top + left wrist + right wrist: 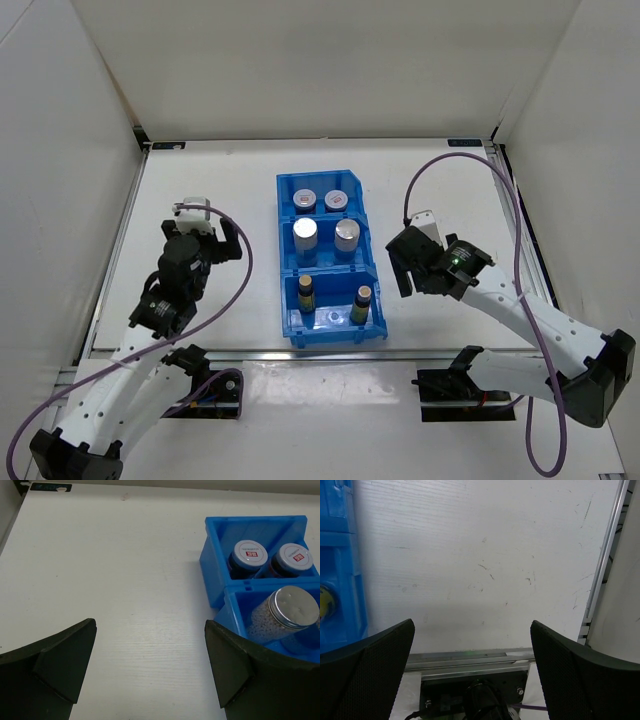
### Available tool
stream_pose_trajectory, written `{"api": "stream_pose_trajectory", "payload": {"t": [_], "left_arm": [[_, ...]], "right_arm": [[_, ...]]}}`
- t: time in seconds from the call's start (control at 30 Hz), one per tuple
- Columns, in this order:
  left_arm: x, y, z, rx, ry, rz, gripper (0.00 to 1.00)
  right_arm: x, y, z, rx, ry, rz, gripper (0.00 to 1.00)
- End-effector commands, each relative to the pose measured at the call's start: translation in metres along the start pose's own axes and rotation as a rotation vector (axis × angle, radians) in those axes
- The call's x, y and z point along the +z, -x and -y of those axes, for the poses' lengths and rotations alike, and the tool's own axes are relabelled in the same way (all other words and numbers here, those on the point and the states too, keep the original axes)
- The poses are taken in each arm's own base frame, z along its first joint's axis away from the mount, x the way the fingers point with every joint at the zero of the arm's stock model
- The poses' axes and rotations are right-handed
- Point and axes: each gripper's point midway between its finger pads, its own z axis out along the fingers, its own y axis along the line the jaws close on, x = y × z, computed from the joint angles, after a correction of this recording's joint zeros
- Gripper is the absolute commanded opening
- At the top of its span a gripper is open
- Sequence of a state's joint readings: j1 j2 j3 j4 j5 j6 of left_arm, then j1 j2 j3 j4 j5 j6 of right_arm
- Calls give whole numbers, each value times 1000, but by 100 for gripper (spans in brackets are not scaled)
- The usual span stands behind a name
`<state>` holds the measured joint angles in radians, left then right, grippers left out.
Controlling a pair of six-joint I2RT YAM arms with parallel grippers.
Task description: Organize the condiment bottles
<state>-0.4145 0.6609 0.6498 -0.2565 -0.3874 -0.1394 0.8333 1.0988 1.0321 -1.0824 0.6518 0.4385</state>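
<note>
Both tools stand wide and carry nothing. The left tool (218, 240) sits over bare tabletop (200, 180) just left of the bin (283, 250), and the right tool (398, 268) is close to the bin's right wall. Their fingers are dark, blunt wedges with a matte, grippy-looking face.

All six containers are in the bin, sorted in pairs by kind. The near compartment holds the two amber bottles (306, 292), slim, upright, dark and glossy, with tan caps. They look the easiest to tip, and a finger clipping a cap on the way in would likely topple one against the wall.

The middle compartment holds two silver jars (305, 234), squat cylinders. The one in the left wrist view has a clear body full of pale granules and a brushed metal lid. Smooth round sides like these could slip or turn in a pinch.

The far compartment holds the red-label jars (305, 201), dark-bodied with pale lids, nearly touching. There is little room for a finger beside them.

The bin is thin, shiny moulded plastic. It looks light, so a sideways nudge from either tool could slide it.
</note>
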Motion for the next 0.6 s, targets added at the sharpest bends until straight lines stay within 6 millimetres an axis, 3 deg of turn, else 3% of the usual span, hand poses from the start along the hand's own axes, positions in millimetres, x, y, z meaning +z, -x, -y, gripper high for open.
{"api": "stream_pose_trajectory", "payload": {"t": [0.0, 0.2, 0.37, 0.47, 0.57], "left_arm": [[-2, 13, 12, -13, -62, 8, 100], [0, 15, 26, -11, -130, -8, 100], [-1, 15, 23, -7, -118, -16, 100], [-3, 13, 24, -16, -127, -18, 100], [0, 7, 29, -10, -145, -40, 100]], "right_arm": [[-2, 3, 5, 14, -26, 16, 100], [-3, 7, 1, 27, -18, 11, 100], [-18, 11, 23, 190, -104, 49, 100], [-19, 2, 35, 278, -132, 95, 100], [-33, 11, 37, 358, -63, 180, 100]]}}
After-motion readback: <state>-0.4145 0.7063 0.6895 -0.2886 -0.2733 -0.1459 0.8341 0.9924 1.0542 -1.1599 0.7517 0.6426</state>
